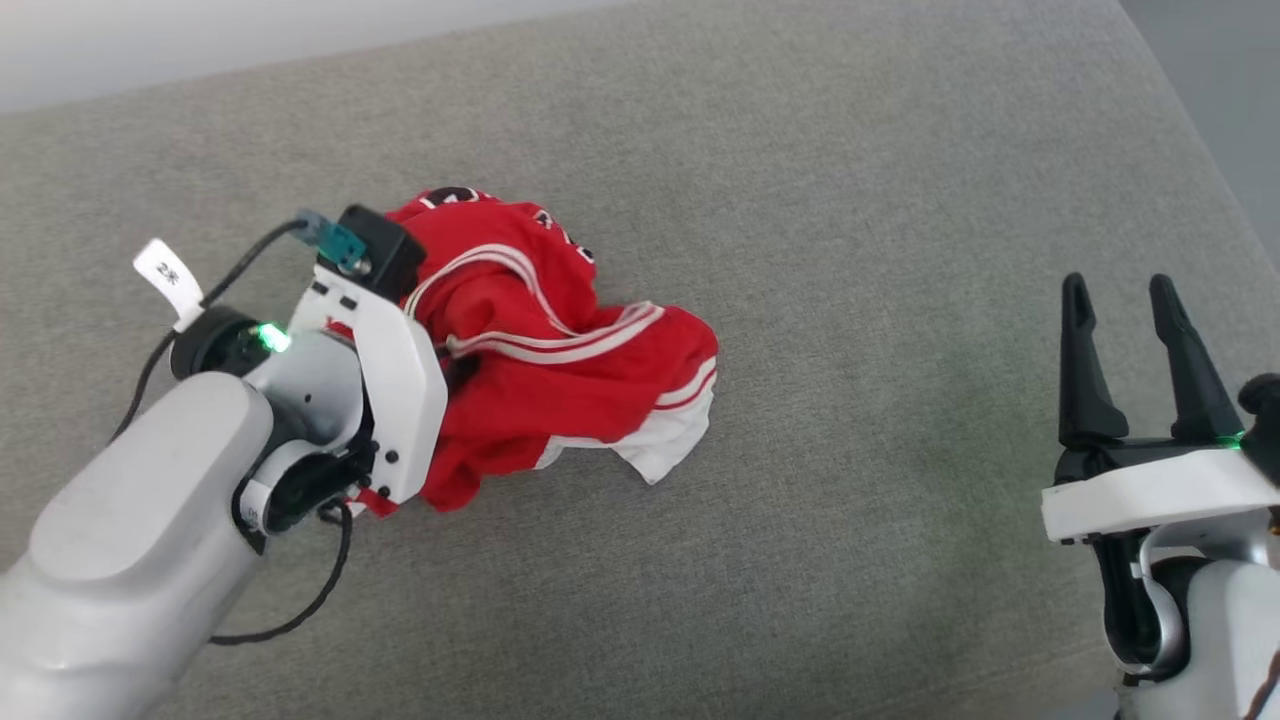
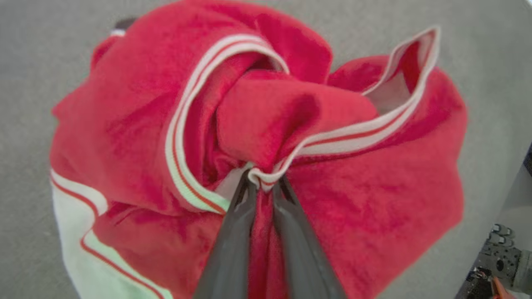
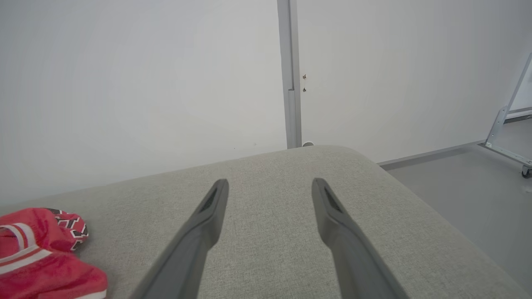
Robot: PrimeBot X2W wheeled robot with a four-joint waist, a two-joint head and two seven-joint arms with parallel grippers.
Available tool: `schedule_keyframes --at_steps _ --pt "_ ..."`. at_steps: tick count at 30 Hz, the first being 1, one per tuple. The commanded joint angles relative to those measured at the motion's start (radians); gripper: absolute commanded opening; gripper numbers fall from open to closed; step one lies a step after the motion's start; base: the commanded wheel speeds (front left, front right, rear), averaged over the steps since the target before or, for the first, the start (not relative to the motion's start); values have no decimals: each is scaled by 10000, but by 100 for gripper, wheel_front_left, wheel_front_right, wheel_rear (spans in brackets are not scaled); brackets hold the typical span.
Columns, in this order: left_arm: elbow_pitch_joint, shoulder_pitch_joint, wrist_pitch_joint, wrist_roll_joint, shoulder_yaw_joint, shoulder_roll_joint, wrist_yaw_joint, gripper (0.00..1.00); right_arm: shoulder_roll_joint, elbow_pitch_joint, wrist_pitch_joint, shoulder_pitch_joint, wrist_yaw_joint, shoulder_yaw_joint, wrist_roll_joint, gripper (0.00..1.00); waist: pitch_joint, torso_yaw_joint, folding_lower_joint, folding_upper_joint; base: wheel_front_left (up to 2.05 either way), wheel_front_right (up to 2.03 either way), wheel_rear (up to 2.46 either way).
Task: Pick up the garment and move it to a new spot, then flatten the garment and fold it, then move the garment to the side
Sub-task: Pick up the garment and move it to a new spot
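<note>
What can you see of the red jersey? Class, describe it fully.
The jersey is soft thin red fabric with red-and-white striped trim, a white sleeve end and black white-edged lettering. It lies crumpled in a heap on the grey cushion. The left gripper is shut on a bunched fold with trim.

Bare grey cushion [image 1: 850, 200] ran across the top, centre-right and bottom middle of the head view, giving wide open passage. Left of centre, the bunched garment [image 1: 560, 380] was the one lump on it, with the left gripper [image 2: 264, 182] pinched onto its fabric and a black cable [image 1: 330, 580] looping just below. At lower right, the right gripper [image 1: 1118, 285] stood with fingers spread and nothing between them, well apart from the garment. In the right wrist view, a pale wall [image 3: 145, 83] closed off the cushion's far edge, and a metal frame [image 3: 505, 133] stood at the right edge.
</note>
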Motion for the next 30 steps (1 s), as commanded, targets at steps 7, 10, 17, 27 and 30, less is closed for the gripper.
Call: schedule_keyframes --at_steps 7,10,17,27,30 --pt "2155 97 221 256 -668 -529 -394 0 7 433 -319 -330 -3 231 144 100 286 -171 0 0 0 0 0" --pt "3076 137 256 277 -936 -774 -534 0 9 579 -386 -429 -3 369 174 100 344 -168 0 0 0 0 0" --pt "4160 -161 -188 100 -1124 -1302 -804 68 6 783 -411 -594 -3 624 88 100 213 -40 0 0 0 0 0" --pt "2628 -187 -2100 -291 -1178 -736 -961 100 5 841 -108 -237 -3 611 -231 100 -738 539 0 0 0 0 0" --pt "2238 76 -2868 -400 -1028 -433 -964 100 5 819 -19 -80 -3 590 -319 100 -1043 768 0 0 0 0 0"
